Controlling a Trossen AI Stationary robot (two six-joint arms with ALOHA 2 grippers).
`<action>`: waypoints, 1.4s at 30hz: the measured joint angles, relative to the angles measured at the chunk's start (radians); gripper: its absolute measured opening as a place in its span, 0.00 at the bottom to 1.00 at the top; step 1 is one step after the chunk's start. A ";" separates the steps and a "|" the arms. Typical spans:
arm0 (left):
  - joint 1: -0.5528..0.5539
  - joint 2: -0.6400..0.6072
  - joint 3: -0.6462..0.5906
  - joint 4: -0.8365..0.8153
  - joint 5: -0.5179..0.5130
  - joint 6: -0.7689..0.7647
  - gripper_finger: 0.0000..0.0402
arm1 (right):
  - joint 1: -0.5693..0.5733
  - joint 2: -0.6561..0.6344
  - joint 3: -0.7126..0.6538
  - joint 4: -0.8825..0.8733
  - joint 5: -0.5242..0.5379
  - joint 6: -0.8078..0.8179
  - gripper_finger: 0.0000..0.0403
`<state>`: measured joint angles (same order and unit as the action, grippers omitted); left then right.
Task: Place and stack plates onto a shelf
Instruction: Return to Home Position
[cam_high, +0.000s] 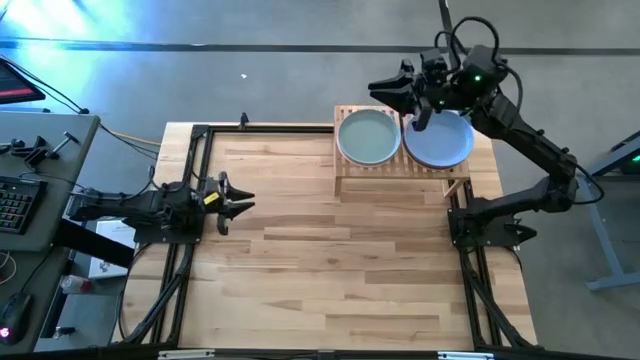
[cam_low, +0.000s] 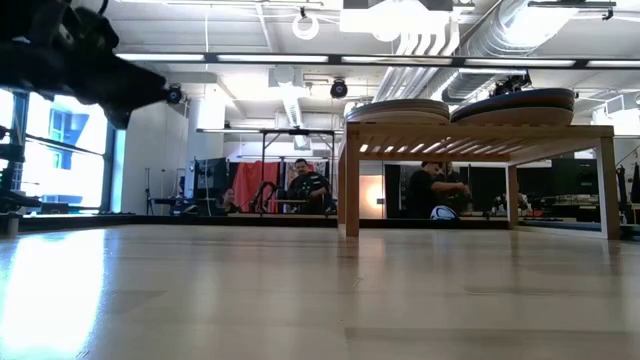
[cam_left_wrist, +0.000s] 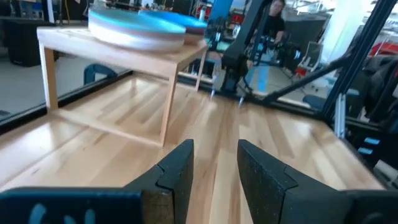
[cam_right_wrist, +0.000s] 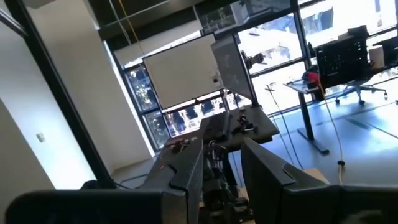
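Observation:
The pale slatted shelf (cam_high: 400, 165) stands at the table's far edge, right of centre. Two stacks of plates rest on its top. The left stack's top plate (cam_high: 367, 135) is mint; the right stack's top plate (cam_high: 440, 141) is light blue. From table height both stacks (cam_low: 410, 110) (cam_low: 515, 105) sit flat on the shelf (cam_low: 480, 132). My right gripper (cam_high: 385, 92) hovers above the shelf's far edge beside the stacks, open and empty (cam_right_wrist: 224, 180). My left gripper (cam_high: 237, 197) is moving, open, near the table's left edge, facing the shelf (cam_left_wrist: 124, 53) and plates (cam_left_wrist: 137, 28).
A black metal frame (cam_high: 190, 180) runs along the table's left and right sides. Bare butcher-block tabletop (cam_high: 340, 270) stretches from the shelf to the near edge. A desk with a keyboard (cam_high: 15, 200) stands off the left side. People (cam_low: 305, 185) are in the room beyond.

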<state>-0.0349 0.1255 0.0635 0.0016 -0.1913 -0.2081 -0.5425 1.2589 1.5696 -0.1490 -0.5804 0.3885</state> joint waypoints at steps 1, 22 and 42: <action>0.000 -0.001 -0.012 0.005 -0.001 -0.001 0.28 | 0.004 -0.001 0.000 0.000 0.000 0.001 0.23; 0.000 0.014 -0.052 0.033 0.029 0.002 0.28 | 0.015 -0.124 0.000 -0.141 -0.117 0.015 0.23; 0.000 0.014 -0.052 0.033 0.028 0.002 0.28 | 0.119 -0.797 -0.690 -0.076 0.163 -0.102 0.23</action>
<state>-0.0349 0.1390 0.0120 0.0349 -0.1631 -0.2062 -0.4239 0.4616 0.8800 -0.2245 -0.4176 0.2867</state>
